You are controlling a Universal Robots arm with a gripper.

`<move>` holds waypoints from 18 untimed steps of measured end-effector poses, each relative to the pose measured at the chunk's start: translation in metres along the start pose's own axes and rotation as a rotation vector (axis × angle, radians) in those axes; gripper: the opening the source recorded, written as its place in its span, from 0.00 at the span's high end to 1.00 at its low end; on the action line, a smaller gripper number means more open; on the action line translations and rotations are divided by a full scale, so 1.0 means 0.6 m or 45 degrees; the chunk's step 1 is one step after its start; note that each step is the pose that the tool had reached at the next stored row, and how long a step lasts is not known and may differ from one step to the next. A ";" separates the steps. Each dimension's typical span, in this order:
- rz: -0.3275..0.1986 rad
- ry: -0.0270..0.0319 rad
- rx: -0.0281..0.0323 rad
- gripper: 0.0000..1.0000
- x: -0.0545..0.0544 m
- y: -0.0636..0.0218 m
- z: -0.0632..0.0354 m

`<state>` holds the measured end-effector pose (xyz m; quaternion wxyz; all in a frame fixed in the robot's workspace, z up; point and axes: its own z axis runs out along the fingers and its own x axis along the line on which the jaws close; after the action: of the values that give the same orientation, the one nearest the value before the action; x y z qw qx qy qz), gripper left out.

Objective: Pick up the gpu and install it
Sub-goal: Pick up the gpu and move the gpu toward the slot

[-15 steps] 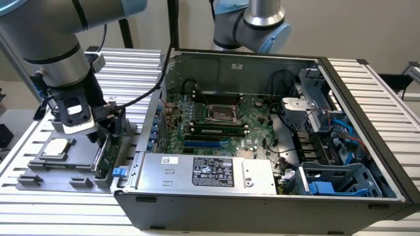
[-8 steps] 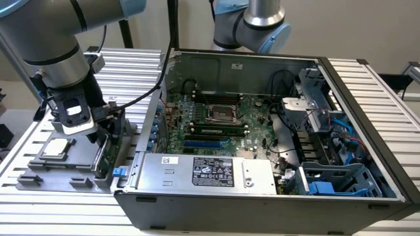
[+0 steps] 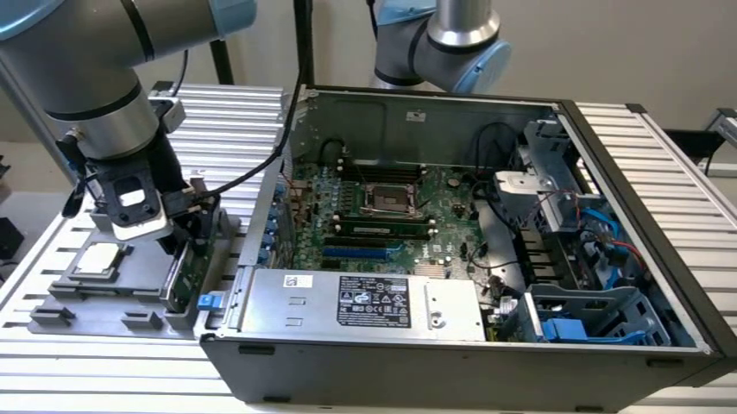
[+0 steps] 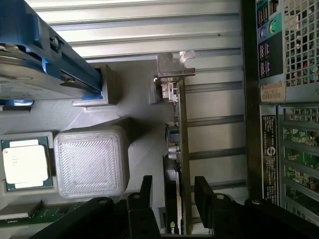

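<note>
Gpu [image 4: 175,144] stands on edge in grey fixture [image 4: 139,124] on tabletop [image 4: 149,30], just beside PC case [image 4: 251,99]. Tool [image 4: 174,183] straddles it, jaws apart w/ gaps both sides, nothing held. Prob light, stiff, fragile: pinch flat faces mid-card, away from bracket [image 4: 172,67]

Nothing is legible: print on the power supply label [image 3: 374,304] and case stickers [image 4: 271,92] is unreadable.
</note>
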<state>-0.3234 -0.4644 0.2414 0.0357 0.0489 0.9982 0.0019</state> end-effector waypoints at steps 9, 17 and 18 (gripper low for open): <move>0.021 -0.0005 0.0014 0.62 0.001 0.004 0.002; 0.034 -0.0004 0.0026 0.71 0.001 0.007 0.005; 0.034 -0.0004 0.0026 0.71 0.001 0.007 0.006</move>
<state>-0.3234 -0.4605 0.2381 0.0357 0.0624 0.9974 0.0014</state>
